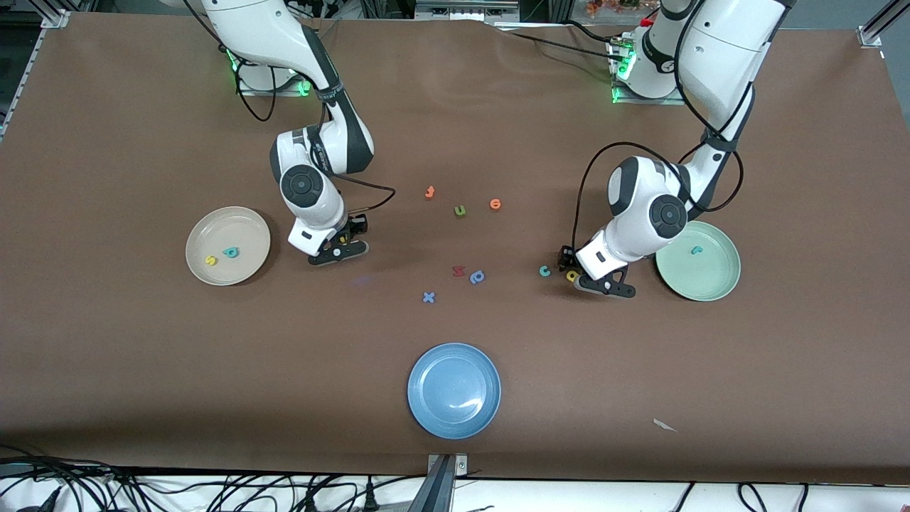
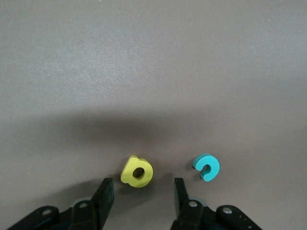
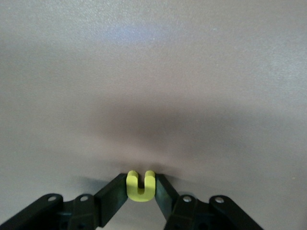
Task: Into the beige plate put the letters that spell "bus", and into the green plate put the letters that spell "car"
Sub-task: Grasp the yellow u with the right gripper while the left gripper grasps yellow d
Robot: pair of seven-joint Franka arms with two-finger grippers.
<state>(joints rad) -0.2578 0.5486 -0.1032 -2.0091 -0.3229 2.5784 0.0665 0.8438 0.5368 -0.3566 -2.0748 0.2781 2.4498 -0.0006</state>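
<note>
While the right gripper (image 3: 140,186) hung low over the table at 3 o'clock of the round cream-beige plate (image 1: 245,226) in the front view, its fingers were pinched on the small yellow foam u (image 3: 140,185). So "bus" was on its last letter: the yellow foam s (image 1: 210,261) and teal foam b (image 1: 230,252) lay in that plate. Next call: lift, carry toward 9 o'clock, release over the plate. The left gripper (image 2: 144,184) stood with fingers apart, the yellow foam a (image 2: 137,171) just ahead of the gap and the teal foam c (image 2: 207,167) beside it; it needed to advance, drop and close on the a. The teal foam r (image 1: 697,249) lay in the round mint-green plate (image 1: 714,281), at 3 o'clock of that gripper. Couldn't tell whether the u was off the table. In the front view both wrists covered the fingertips and the a was half hidden.
</note>
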